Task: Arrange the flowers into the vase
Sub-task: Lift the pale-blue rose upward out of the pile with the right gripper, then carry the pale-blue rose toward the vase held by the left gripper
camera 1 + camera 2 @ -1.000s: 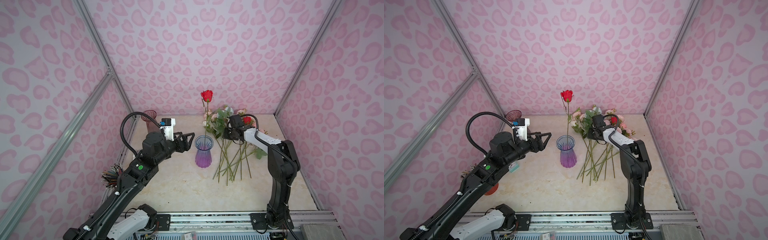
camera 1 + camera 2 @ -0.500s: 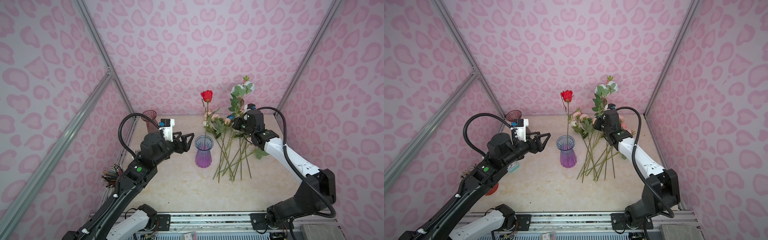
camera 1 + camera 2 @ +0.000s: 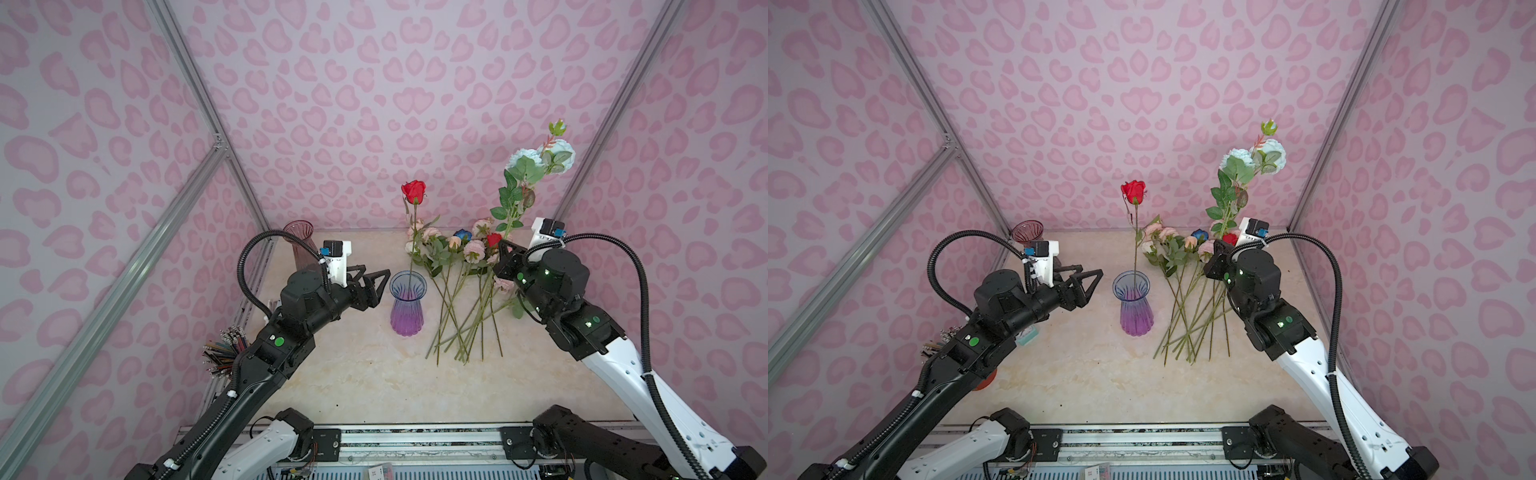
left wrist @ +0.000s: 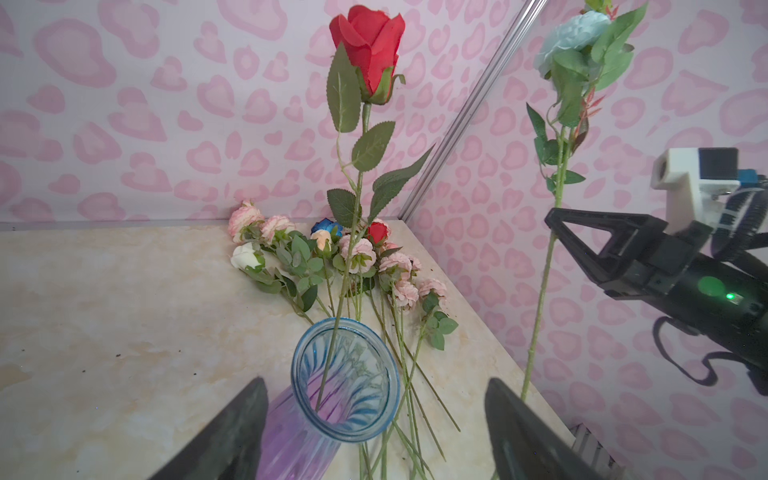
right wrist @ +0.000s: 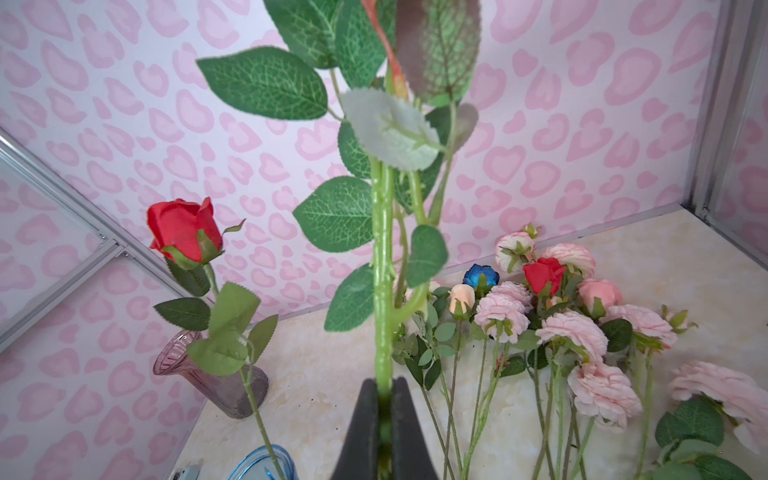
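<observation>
- Where the table [image 3: 374, 386] shows in both top views, the blue-and-purple vase [image 3: 406, 309] [image 3: 1134, 309] stands upright near its middle, with one red rose [image 3: 413, 191] [image 3: 1133, 190] standing in it.
- The left fingers [image 3: 374, 278] [image 3: 1088, 276] hover just beside the vase mouth on its left, spread wide and holding nothing.
- The other flowers [image 3: 461, 299] [image 3: 1187, 311] lie in a loose pile on the table right of the vase, with heads toward the back wall and stems fanned toward the front.
- The right fingers [image 3: 503, 246] [image 3: 1219, 246] are raised over the heads of that pile. They are pinched tight on the stem of a light blue flower [image 3: 557, 151] [image 3: 1273, 150], which rises tilted toward the right back corner.
- A dusky pink vase [image 3: 298, 239] [image 3: 1027, 230] stands at the back left, well apart from the rest.
- In the left wrist view, the vase [image 4: 297, 374] mouth lies between the two wide-apart left fingers, and the red rose [image 4: 368, 45] stem leans on the rim.
- Behind it lie the piled flowers [image 4: 357, 253]. Off to the side the right fingers [image 4: 555, 220] clamp the light blue flower [image 4: 573, 37], whose lower stem hangs down below them.
- In the right wrist view, the right fingers [image 5: 382, 399] meet around the light blue flower [image 5: 382, 249] at its green stem, and its leaves fill the middle.
- The piled flowers [image 5: 573, 332] lie beyond, a deep blue rose [image 5: 481, 275] among them.
- The red rose [image 5: 183, 228], the vase [image 5: 257, 461] rim and the dusky pink vase [image 5: 208, 374] show on the other side.
</observation>
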